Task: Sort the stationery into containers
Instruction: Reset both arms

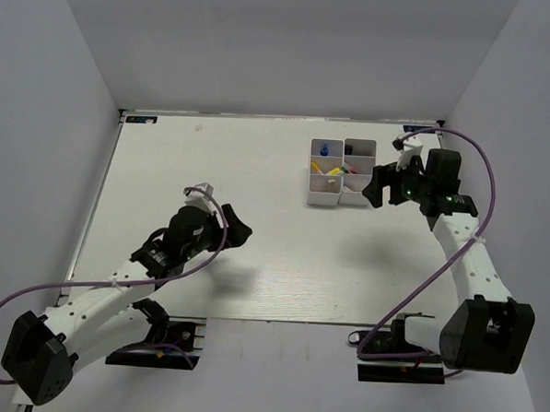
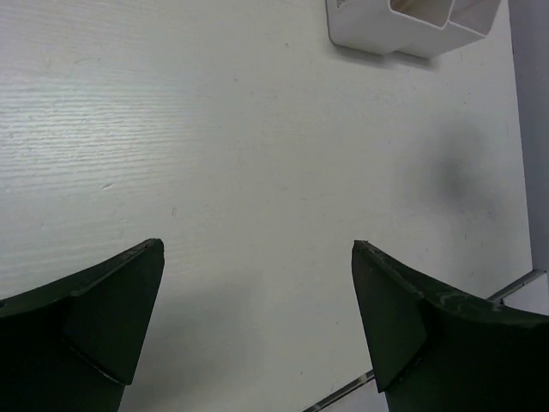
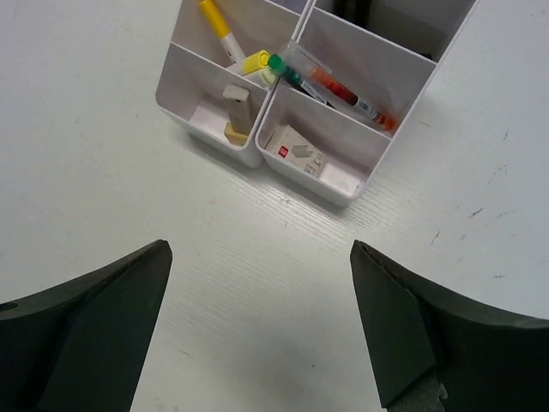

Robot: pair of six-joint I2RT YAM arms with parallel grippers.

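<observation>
- The table [image 1: 254,260] was a pale white board with a faint wood-like grain. It carried a few small scuffs and soft grey shadows under both arms.
- Plain light-grey walls [image 1: 60,84] closed it in on the left, the back and the right.
- The containers [image 1: 341,173] stood on the far right part of the table as a joined cluster of white open-top bins.
- The stationery lay inside those bins. A yellow pen [image 3: 219,30] leaned in the middle left compartment, and a tan eraser block [image 3: 236,112] stood in the near left one.
- A white labelled eraser [image 3: 296,153] lay in the near right bin, and a green-capped marker [image 3: 296,73] lay slanted in the bin behind it.
- A blue-capped bottle [image 1: 324,149] stood in the far left bin.
- The right gripper [image 3: 257,326] hung just beside the bins on their right, with its jaws spread wide and nothing between them.
- The left gripper [image 2: 257,326] hovered over bare table, well apart from the bins, with its jaws likewise wide and holding nothing.
- Purple cables [image 1: 471,161] looped along both arms.
</observation>
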